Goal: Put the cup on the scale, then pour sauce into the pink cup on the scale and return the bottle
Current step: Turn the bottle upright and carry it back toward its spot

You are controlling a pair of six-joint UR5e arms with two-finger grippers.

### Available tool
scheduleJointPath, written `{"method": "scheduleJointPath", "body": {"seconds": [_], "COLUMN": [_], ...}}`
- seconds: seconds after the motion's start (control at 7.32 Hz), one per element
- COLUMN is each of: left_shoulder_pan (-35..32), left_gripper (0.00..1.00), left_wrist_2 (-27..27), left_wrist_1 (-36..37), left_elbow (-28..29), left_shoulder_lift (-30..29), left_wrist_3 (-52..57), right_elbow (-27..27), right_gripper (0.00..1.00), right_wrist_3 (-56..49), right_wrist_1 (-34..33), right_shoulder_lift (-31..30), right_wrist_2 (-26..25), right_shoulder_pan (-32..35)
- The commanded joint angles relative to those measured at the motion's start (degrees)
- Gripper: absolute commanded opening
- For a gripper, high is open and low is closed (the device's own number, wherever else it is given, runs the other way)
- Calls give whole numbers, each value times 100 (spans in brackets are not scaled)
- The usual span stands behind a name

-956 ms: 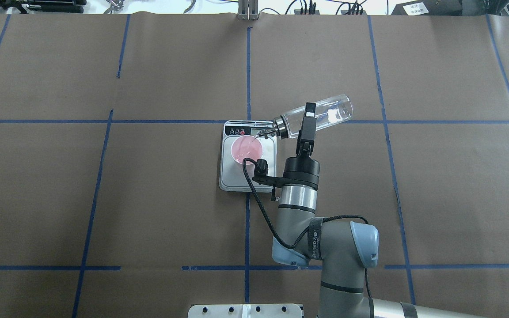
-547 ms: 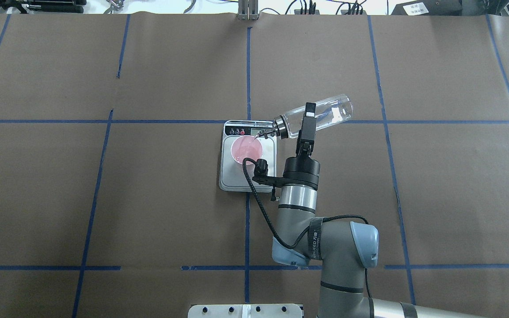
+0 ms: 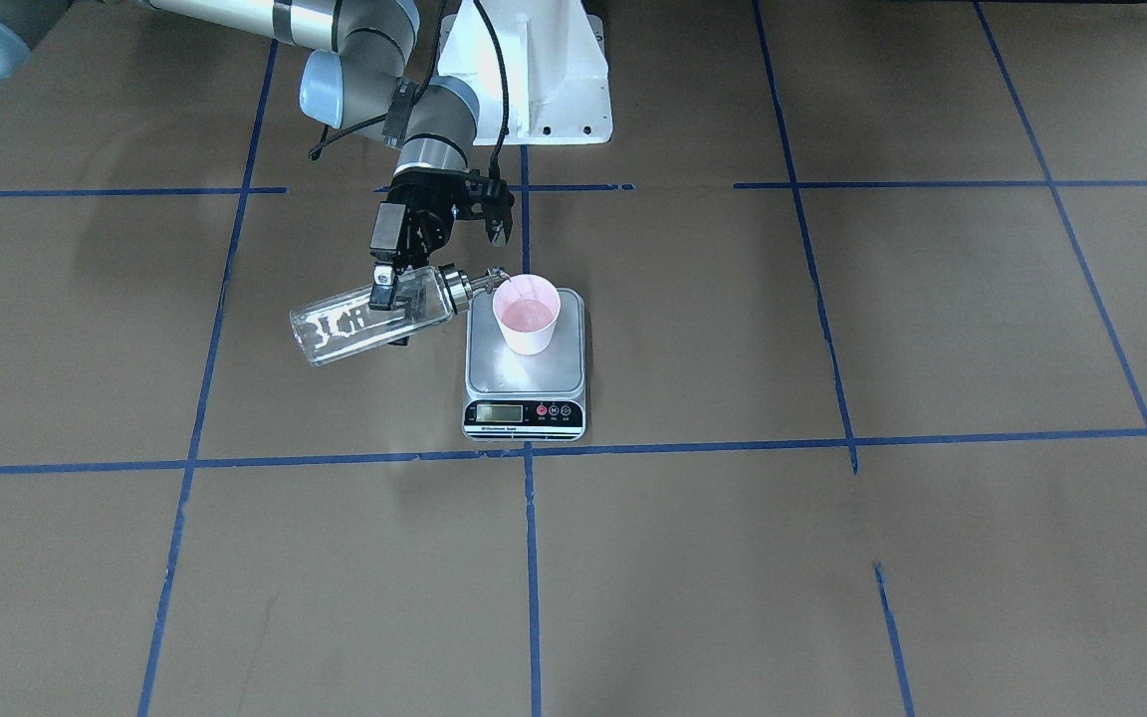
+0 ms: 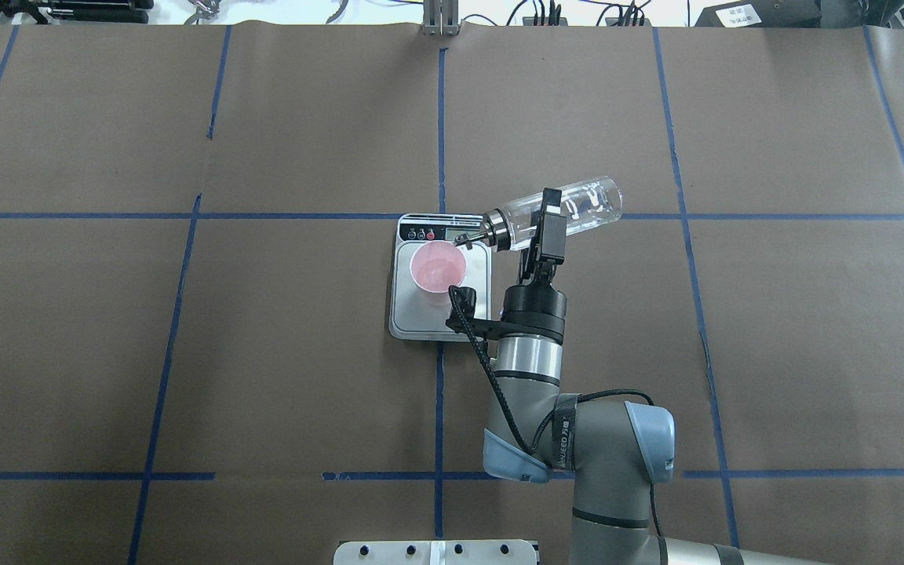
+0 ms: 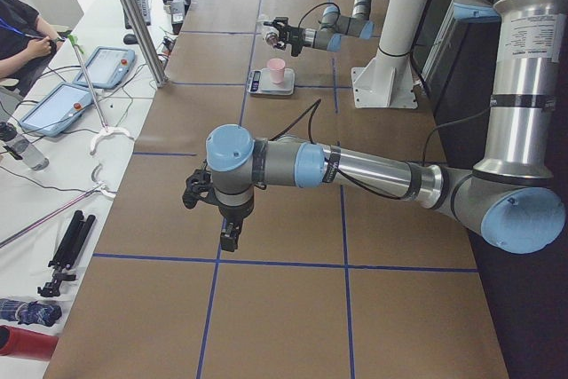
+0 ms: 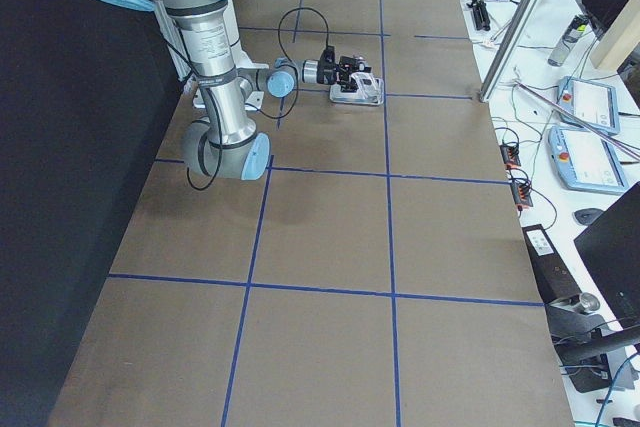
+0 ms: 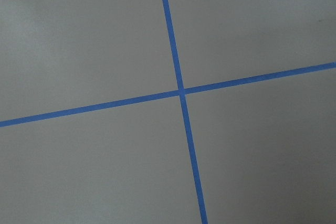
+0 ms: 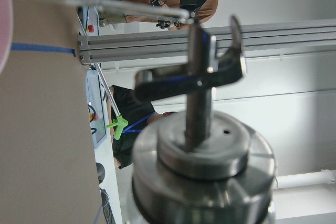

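Observation:
The pale pink cup [image 4: 437, 267] stands upright on the silver scale [image 4: 440, 323], also in the front view with the cup [image 3: 526, 317] on the scale [image 3: 524, 376]. My right gripper [image 4: 550, 222] is shut on the clear glass bottle [image 4: 585, 205], held tilted nearly flat with its metal spout [image 4: 469, 235] beside the cup's rim. Clear sauce shows in the bottle [image 3: 344, 329]. The right wrist view shows the spout [image 8: 195, 82] close up. My left gripper [image 5: 228, 239] hangs over bare table far from the scale; I cannot tell if it is open.
Brown paper with blue tape lines [image 4: 440, 118] covers the table. The robot's white base [image 3: 524, 70] stands behind the scale. Operators, tablets and cables lie past the table's far edge [image 5: 80, 86].
The bottle's base has dropped a little and the wrist has turned and shifted slightly. The thin stream from spout to cup still shows. The cup has not moved.

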Motion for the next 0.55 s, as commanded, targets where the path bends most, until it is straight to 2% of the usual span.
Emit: {"method": "scheduleJointPath", "body": {"seconds": [0.0,0.27,0.41], "left_shoulder_pan": [-6,-6,-6], "left_gripper": [100,100,100], "left_wrist_2": [0,0,0], "left_wrist_1": [0,0,0], "left_elbow": [-4,-4,-4], "left_shoulder_lift": [0,0,0], "left_wrist_3": [0,0,0], "right_elbow": [-2,41,51], "right_gripper": [0,0,0], "right_wrist_3": [24,41,41], "right_wrist_1": [1044,1713,2404], "right_shoulder_lift": [-133,-108,-108], "right_wrist_2": [120,445,716], "right_shoulder_pan": [-174,-288,-324]}}
